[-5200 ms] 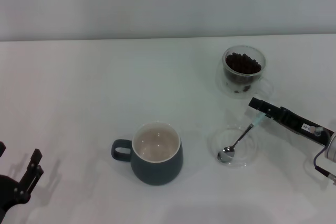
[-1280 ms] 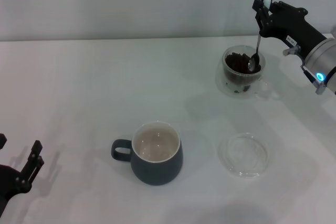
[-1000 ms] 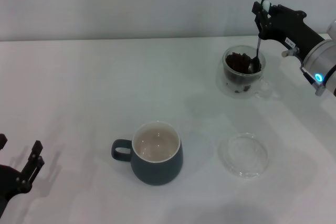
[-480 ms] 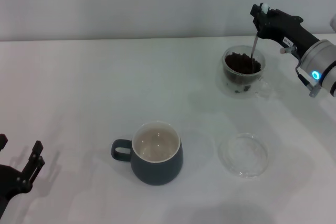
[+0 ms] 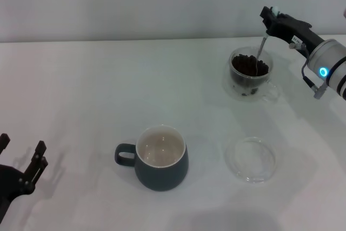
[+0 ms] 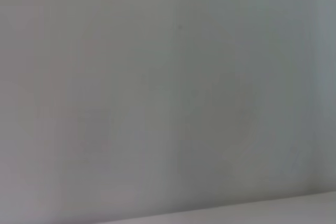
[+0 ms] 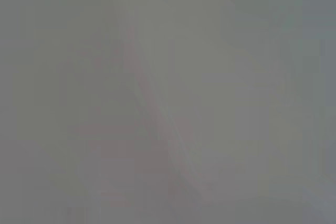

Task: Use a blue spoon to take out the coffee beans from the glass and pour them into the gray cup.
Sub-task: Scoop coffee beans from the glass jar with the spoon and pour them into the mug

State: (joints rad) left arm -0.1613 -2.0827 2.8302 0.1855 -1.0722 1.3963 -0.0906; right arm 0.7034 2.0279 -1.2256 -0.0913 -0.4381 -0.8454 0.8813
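Observation:
In the head view the clear glass (image 5: pixel 250 74) stands at the back right of the white table with a heap of dark coffee beans (image 5: pixel 247 65) in it. My right gripper (image 5: pixel 269 17) is above and behind the glass, shut on the pale blue handle of the blue spoon (image 5: pixel 260 47). The spoon hangs steeply down with its metal bowl among the beans. The gray cup (image 5: pixel 160 158), cream inside and empty, stands at the front centre with its handle to the left. My left gripper (image 5: pixel 22 172) is parked at the front left edge. Both wrist views show only blank grey.
A flat clear glass saucer (image 5: pixel 251 159) lies on the table to the right of the gray cup, in front of the glass. A grey wall runs behind the table's back edge.
The right gripper lifted the spoon off the saucer and carried it to the glass. In the last second the spoon's bowl sank among the beans and tilted leftward; the left arm barely moved.

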